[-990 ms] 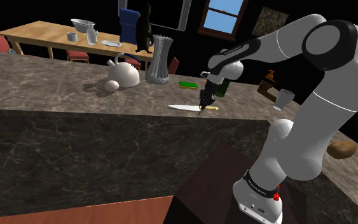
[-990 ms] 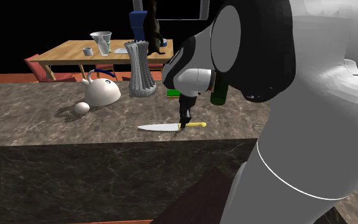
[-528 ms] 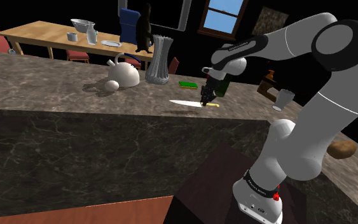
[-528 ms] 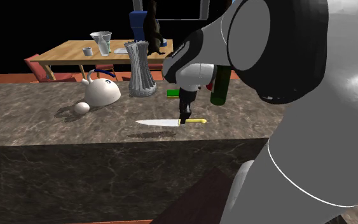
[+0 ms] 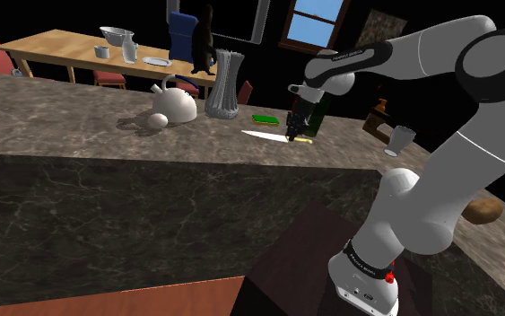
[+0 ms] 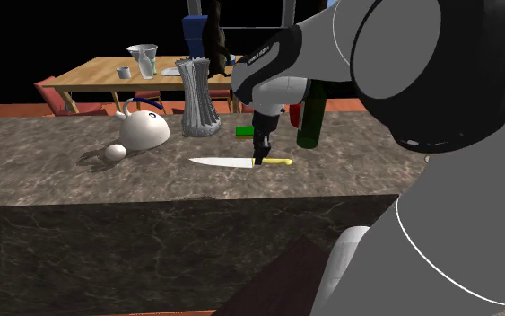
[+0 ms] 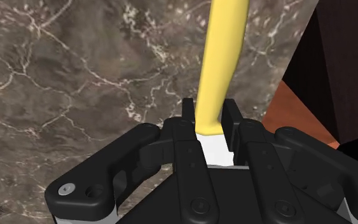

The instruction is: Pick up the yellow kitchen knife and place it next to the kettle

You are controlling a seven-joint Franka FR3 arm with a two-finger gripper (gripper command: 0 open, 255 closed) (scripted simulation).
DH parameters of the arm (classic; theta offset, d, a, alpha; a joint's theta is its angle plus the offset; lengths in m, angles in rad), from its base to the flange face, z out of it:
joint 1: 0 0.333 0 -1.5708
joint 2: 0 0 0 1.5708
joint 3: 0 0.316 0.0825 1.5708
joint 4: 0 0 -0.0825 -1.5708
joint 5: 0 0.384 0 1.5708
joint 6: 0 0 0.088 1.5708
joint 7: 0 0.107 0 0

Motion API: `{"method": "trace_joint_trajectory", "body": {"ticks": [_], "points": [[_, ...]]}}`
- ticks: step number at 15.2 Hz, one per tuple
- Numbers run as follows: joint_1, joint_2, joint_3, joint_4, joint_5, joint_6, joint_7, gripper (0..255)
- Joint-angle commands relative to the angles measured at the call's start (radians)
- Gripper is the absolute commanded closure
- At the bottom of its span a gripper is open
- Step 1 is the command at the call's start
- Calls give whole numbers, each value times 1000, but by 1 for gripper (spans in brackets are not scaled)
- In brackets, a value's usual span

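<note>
The knife (image 5: 265,136), with a white blade and a yellow handle (image 6: 279,162), hangs level just above the dark marble counter (image 5: 107,126). My gripper (image 5: 291,136) points straight down and is shut on it where blade meets handle. In the wrist view the black fingers (image 7: 187,121) clasp the knife, and the yellow handle (image 7: 225,51) sticks out past them. The rounded white kettle (image 5: 174,103) with a dark handle stands on the counter toward the shoulder view's left, well apart from the knife. The second exterior view has the kettle (image 6: 144,128) left of my gripper (image 6: 259,160).
A small pale ball (image 6: 115,153) lies beside the kettle. A ribbed vase (image 5: 225,85), a green flat thing (image 5: 265,118) and a dark bottle (image 6: 309,121) stand behind the knife. A stemmed glass stands further right. Beyond is a wooden dining table (image 5: 53,45).
My gripper has risen with the knife, which has left the counter and shifted slightly toward the far side. The grip has stayed the same.
</note>
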Motion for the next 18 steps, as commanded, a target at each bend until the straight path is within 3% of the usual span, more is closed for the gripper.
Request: {"method": "trace_joint_trajectory", "body": {"ticks": [1,18], "points": [[-3,-16,7,16,-13,-27,13,255],[-15,-98,62,184,-64,-254,87,255]]}}
